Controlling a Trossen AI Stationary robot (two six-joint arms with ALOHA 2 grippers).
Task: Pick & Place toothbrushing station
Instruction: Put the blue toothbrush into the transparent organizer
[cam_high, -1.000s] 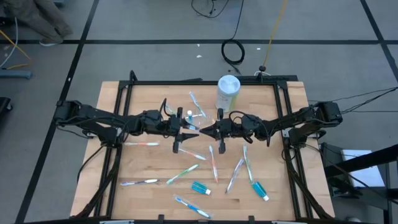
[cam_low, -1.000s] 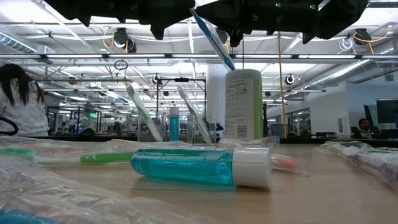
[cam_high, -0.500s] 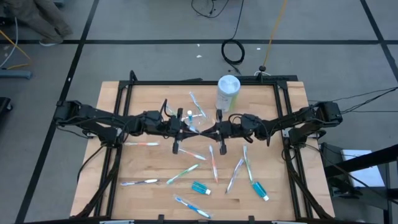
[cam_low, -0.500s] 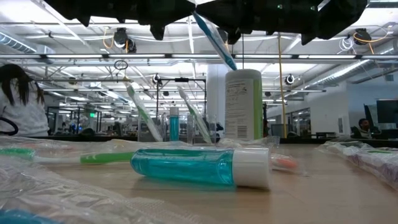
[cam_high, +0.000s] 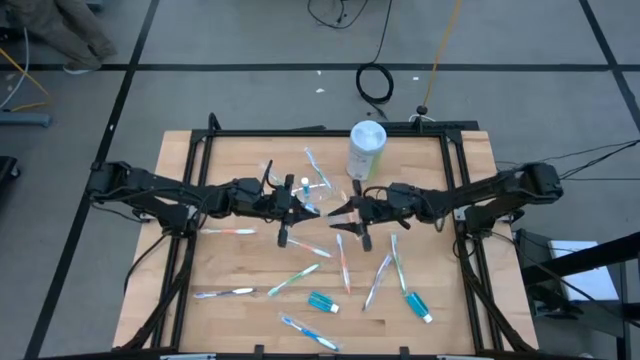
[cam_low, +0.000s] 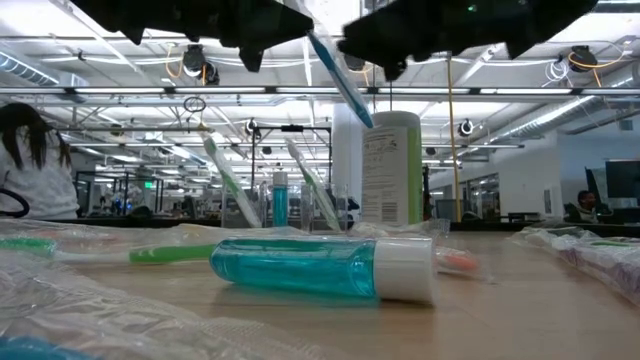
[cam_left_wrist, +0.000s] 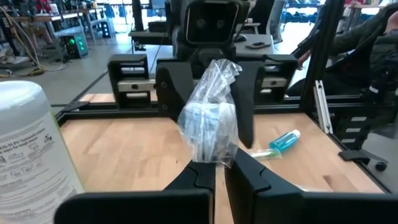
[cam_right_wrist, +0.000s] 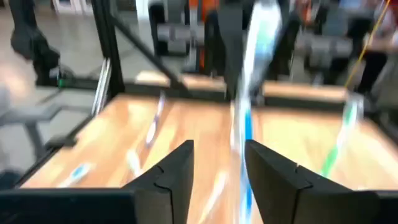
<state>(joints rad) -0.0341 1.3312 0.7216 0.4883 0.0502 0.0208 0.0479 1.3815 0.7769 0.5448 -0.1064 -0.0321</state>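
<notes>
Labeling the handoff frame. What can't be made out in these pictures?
- Clear plastic cup: only faintly visible; in the high view it shows at the table's middle.
- Wrapped blue-handled toothbrush: head blurred by crinkled wrapper in the left wrist view, where the left gripper pinches it.
- Right wrist view: motion blur; the open right gripper shows, table items don't.
- White-and-green cylindrical canister: cut off by the frame edge.

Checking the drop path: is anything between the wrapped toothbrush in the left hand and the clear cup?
Nothing visible blocks it. The left hand holds the wrapped toothbrush just beside the clear cup. The right hand stands open on the brush's other side, and the white canister stands beyond the cup.
</notes>
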